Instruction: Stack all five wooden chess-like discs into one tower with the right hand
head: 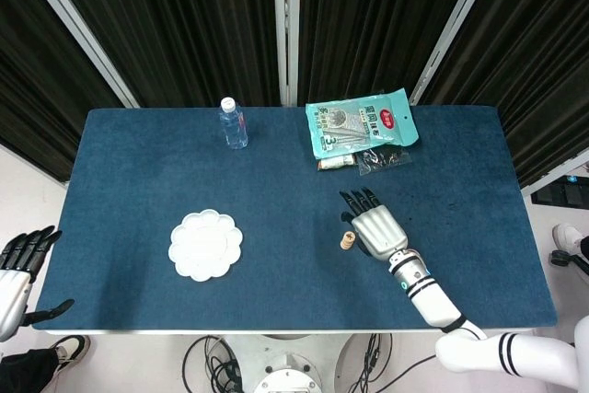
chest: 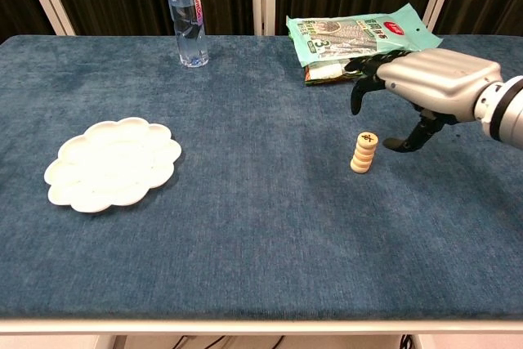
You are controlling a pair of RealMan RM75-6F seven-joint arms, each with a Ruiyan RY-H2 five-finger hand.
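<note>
A small tower of several wooden discs [chest: 364, 154] stands upright on the blue table; in the head view the tower [head: 347, 242] shows as a tan dot. My right hand [chest: 425, 86] hovers just right of and above the tower, fingers spread and curved, touching nothing; the same hand [head: 375, 227] shows just right of the tower in the head view. My left hand [head: 17, 271] hangs off the table's left front corner, fingers apart and holding nothing.
A white flower-shaped plate [chest: 112, 163] lies at the left. A water bottle [chest: 189, 15] stands at the back. A green snack bag [chest: 359, 34] with small packets lies at the back right, just behind my right hand.
</note>
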